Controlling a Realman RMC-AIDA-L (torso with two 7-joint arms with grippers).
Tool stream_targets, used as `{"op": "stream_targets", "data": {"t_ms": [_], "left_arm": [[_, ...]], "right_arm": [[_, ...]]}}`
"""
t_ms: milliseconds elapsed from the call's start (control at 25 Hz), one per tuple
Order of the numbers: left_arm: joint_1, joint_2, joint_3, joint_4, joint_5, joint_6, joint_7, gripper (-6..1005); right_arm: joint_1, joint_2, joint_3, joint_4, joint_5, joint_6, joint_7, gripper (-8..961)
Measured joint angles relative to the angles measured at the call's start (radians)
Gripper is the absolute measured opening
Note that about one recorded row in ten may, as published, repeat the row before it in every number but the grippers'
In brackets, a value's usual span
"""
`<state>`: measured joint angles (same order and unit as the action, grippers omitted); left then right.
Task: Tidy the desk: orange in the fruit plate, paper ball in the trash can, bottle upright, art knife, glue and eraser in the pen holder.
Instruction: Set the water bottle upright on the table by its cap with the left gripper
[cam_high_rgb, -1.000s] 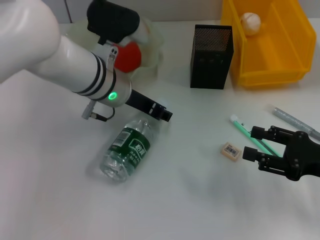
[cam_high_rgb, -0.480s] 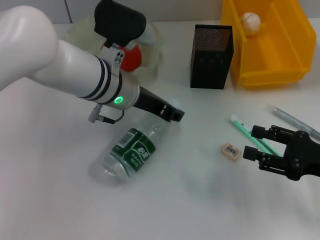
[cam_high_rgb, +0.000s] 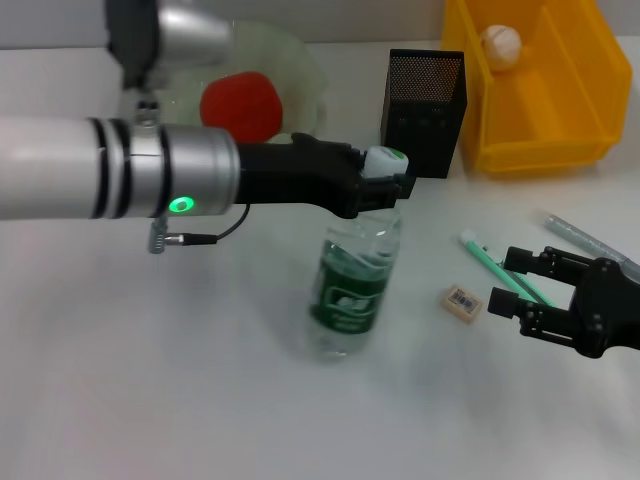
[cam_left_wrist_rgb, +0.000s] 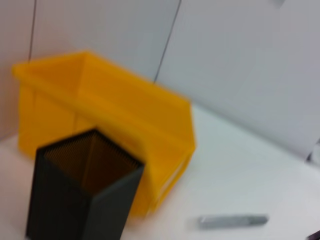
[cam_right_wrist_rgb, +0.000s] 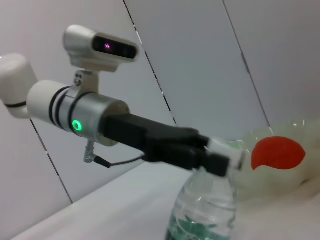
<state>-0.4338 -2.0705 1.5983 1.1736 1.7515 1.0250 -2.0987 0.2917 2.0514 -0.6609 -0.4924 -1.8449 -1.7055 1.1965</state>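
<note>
Now nearly upright, the bottle stands in the middle of the white surface, its base down and its neck leaning slightly, gripped at the white cap by the left hand. That high grip looks chosen to swing the bottle onto its base, and letting go makes sense only once it stands true. The orange sits in the fruit plate behind the arm, and the paper ball lies in the yellow bin, so those two jobs appear done. The black mesh pen holder waits just beyond the bottle, apparently empty. Off to the side, the right hand hovers low with its fingers spread wide, holding nothing, close to the eraser, the green art knife and the grey glue stick, all on the surface, likely the next pickups.
</note>
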Motion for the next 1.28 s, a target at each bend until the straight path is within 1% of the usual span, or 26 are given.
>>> {"op": "stream_targets", "data": {"t_ms": [80, 120, 200, 240, 320, 400, 440, 480, 600, 640, 680, 880, 1040, 1160, 1280], "left_arm": [[0.018, 0.001, -0.043, -0.041, -0.113, 0.057, 0.118, 443], [0.018, 0.001, -0.043, -0.041, -0.113, 0.057, 0.118, 443], [0.026, 0.001, -0.095, -0.12, -0.234, 0.119, 0.246, 443], [0.026, 0.001, -0.095, -0.12, -0.234, 0.119, 0.246, 444], [0.022, 0.001, -0.14, -0.225, -0.356, 0.169, 0.387, 444], [0.018, 0.0, -0.153, -0.298, -0.444, 0.206, 0.502, 444], [0.018, 0.0, -0.153, -0.298, -0.444, 0.206, 0.502, 444], [0.014, 0.0, -0.159, -0.379, -0.554, 0.253, 0.648, 444], [0.011, 0.0, -0.162, -0.461, -0.654, 0.298, 0.784, 444], [0.011, 0.0, -0.162, -0.461, -0.654, 0.298, 0.784, 443], [0.009, 0.0, -0.164, -0.519, -0.726, 0.327, 0.881, 443], [0.016, 0.0, -0.188, -0.606, -0.838, 0.377, 1.022, 443], [0.019, -0.001, -0.224, -0.678, -0.879, 0.403, 1.133, 444], [0.018, -0.005, -0.236, -0.728, -0.895, 0.41, 1.253, 444], [0.013, -0.008, -0.235, -0.796, -0.941, 0.411, 1.396, 443]], "right_arm": [[0.001, 0.0, 0.01, 0.0, 0.001, -0.011, 0.001, 668], [0.001, 0.0, 0.019, 0.0, 0.001, -0.019, 0.002, 667], [0.003, 0.0, 0.036, 0.0, 0.001, -0.035, 0.002, 666], [0.004, 0.0, 0.044, 0.0, 0.001, -0.04, 0.002, 666], [0.007, 0.001, 0.057, 0.0, 0.002, -0.045, 0.003, 665], [0.009, 0.001, 0.062, 0.0, 0.002, -0.046, 0.003, 664], [0.01, 0.002, 0.063, 0.0, 0.002, -0.046, 0.003, 663], [0.011, 0.003, 0.063, 0.0, 0.002, -0.046, 0.003, 663], [0.014, 0.009, 0.063, 0.001, 0.003, -0.041, 0.003, 662], [0.014, 0.01, 0.063, 0.001, 0.003, -0.04, 0.003, 661], [0.015, 0.011, 0.064, 0.001, 0.003, -0.039, 0.003, 661], [0.021, 0.02, 0.089, 0.002, 0.003, -0.036, 0.003, 658], [0.021, 0.025, 0.136, 0.014, 0.003, -0.044, -0.002, 656], [0.029, 0.026, 0.14, 0.025, 0.003, -0.048, -0.002, 655], [0.038, 0.026, 0.134, 0.026, -0.001, -0.048, -0.002, 654]]}}
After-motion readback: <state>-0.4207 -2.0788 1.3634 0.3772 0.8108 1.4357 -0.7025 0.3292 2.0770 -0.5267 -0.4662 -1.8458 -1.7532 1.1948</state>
